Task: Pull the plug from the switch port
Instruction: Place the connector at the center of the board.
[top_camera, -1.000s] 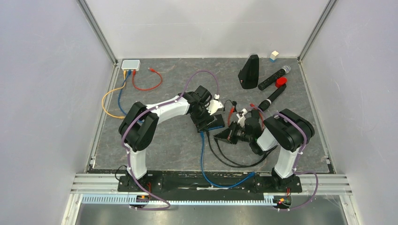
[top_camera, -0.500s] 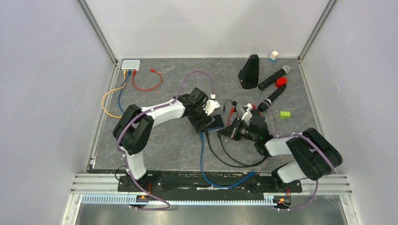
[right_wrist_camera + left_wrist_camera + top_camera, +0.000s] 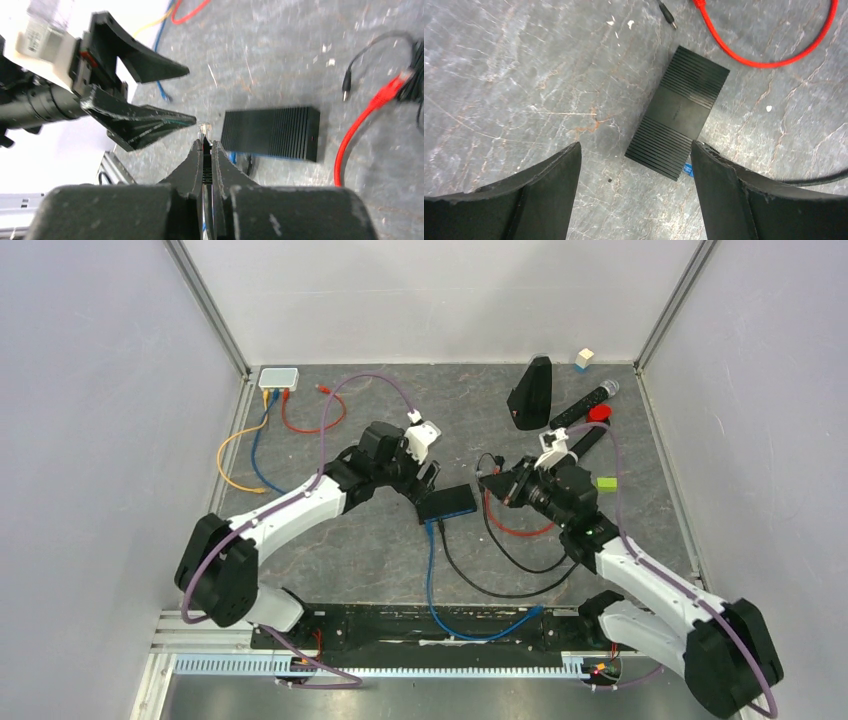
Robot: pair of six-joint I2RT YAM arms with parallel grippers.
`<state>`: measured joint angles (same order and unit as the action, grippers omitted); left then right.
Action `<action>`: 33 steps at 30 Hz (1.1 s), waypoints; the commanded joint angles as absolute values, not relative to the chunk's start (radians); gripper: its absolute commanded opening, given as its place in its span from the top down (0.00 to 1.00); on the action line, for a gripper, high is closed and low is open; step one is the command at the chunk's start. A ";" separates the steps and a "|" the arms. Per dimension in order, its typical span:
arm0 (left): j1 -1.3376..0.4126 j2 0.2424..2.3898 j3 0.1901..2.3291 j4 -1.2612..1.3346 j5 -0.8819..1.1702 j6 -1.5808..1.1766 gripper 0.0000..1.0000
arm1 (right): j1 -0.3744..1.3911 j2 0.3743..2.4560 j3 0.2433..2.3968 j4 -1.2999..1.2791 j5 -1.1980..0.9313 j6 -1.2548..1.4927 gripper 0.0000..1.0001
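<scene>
The black ribbed switch (image 3: 447, 502) lies flat mid-table; it also shows in the left wrist view (image 3: 678, 112) and the right wrist view (image 3: 272, 132). A blue cable (image 3: 432, 560) is still plugged into its near side, with its blue plug (image 3: 687, 170) showing. My right gripper (image 3: 497, 485) is to the right of the switch and apart from it. In its own view the right gripper (image 3: 206, 145) is shut on a clear plug (image 3: 204, 131) that sticks out past the tips. My left gripper (image 3: 425, 480) hovers open and empty over the switch's left end, its jaws wide (image 3: 636, 165).
A loose red cable (image 3: 510, 525) and a black cable (image 3: 480, 580) lie right of the switch. A white switch (image 3: 278, 377) with yellow, blue and red cables sits at the back left. A black stand (image 3: 530, 392), microphones (image 3: 583, 405), a red cap (image 3: 598, 415) and a green block (image 3: 606, 483) are at the back right.
My left gripper has lifted off the switch. My right gripper has risen with the plug. The switch now lies uncovered.
</scene>
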<state>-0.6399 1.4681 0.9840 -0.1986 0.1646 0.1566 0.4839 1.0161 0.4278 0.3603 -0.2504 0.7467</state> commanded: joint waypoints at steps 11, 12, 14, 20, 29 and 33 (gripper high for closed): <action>-0.608 1.311 0.869 -0.007 0.004 -0.064 0.14 | 0.476 0.815 0.723 -0.046 0.215 0.508 1.00; -0.604 1.298 0.855 0.032 0.004 -0.087 0.14 | 0.476 0.803 0.729 -0.065 0.255 0.502 1.00; -0.601 1.280 0.837 0.063 -0.049 -0.112 0.14 | 0.475 0.780 0.736 -0.084 0.306 0.488 1.00; -0.578 1.273 0.844 0.019 -0.214 -0.251 0.03 | 0.476 0.852 0.740 -0.076 0.294 0.486 0.99; -0.563 1.211 0.822 -0.030 -0.227 -0.287 0.02 | 0.432 1.192 0.759 0.109 0.072 0.590 1.00; -0.562 1.184 0.820 -0.058 -0.209 -0.280 0.02 | 0.390 1.341 0.780 0.207 0.003 0.648 1.00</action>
<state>-0.5652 1.2327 0.8211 -0.0505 -0.1856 -0.2146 0.4229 1.2495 0.7200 0.0555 0.0845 0.5789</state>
